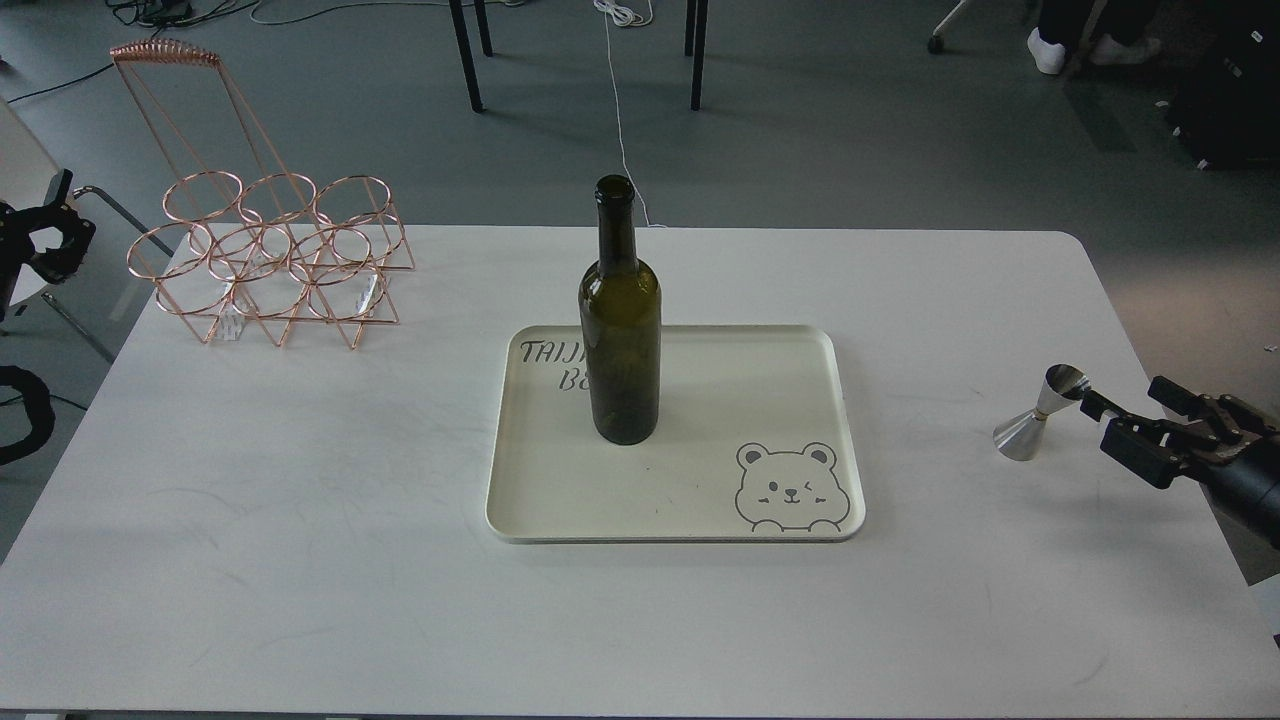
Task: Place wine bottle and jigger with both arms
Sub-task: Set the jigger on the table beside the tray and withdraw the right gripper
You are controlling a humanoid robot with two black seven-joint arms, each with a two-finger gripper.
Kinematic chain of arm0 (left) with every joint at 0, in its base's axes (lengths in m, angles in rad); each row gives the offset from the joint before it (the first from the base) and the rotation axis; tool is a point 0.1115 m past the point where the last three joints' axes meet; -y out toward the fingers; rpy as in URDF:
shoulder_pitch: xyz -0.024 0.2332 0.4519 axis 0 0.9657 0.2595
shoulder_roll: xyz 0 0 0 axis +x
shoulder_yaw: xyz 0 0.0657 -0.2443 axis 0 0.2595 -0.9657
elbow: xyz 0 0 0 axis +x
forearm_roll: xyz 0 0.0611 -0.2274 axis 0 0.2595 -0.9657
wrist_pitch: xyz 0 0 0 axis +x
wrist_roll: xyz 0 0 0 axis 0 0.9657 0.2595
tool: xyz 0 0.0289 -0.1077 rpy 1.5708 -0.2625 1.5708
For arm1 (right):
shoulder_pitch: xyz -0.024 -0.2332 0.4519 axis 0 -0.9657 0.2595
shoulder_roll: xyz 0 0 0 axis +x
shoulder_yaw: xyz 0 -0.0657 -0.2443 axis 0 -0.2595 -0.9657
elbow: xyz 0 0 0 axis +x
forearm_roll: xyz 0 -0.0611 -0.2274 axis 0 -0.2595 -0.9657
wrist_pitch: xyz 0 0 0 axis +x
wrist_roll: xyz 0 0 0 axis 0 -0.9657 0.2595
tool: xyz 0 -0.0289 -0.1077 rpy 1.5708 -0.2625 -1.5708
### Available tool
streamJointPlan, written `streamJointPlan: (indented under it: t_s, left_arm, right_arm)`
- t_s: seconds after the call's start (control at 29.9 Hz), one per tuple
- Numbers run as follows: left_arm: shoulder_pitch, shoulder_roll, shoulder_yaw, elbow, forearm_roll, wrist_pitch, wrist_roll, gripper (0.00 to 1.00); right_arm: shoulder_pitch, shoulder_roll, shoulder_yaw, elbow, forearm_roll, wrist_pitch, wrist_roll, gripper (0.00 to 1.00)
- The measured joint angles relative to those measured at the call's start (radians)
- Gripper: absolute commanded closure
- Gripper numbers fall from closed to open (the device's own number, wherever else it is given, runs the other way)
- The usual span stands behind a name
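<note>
The dark olive-green wine bottle [620,330] stands upright on the left half of the cream tray [760,395] in the middle of the table. The small silver jigger [1040,413] stands on the white table to the right of the tray, free of any grip. My right gripper [1118,395] is open just to the right of the jigger, one fingertip close to the jigger's upper cup. My left gripper [60,225] is off the table's left edge, open and empty, far from the bottle.
A copper wire rack [270,255] stands at the table's back left corner. The tray has a bear drawing [790,488] at its front right. Chair legs [465,55] and cables lie on the floor beyond the table.
</note>
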Motion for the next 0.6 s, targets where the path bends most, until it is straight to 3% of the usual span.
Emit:
streamJointPlan:
  t_s: [0.17, 0.33, 0.6]
  left_arm:
    - [-0.003, 0.084, 0.011, -0.104, 0.066, 0.0, 0.025, 0.02]
    - [-0.004, 0.2, 0.012, -0.293, 0.239, 0.0, 0.035, 0.02]
    - [-0.005, 0.39, 0.008, -0.649, 0.574, 0.009, 0.032, 0.02]
  right_arm:
    - [0.048, -0.043, 0.012, 0.003, 0.15, 0.007, 0.0, 0.03]
    - [0.2, -0.021, 0.021, -0.073, 0.354, 0.171, 0.0, 0.03]
    - [0.359, 0.142, 0.04, -0.265, 0.59, 0.372, 0.0, 0.03]
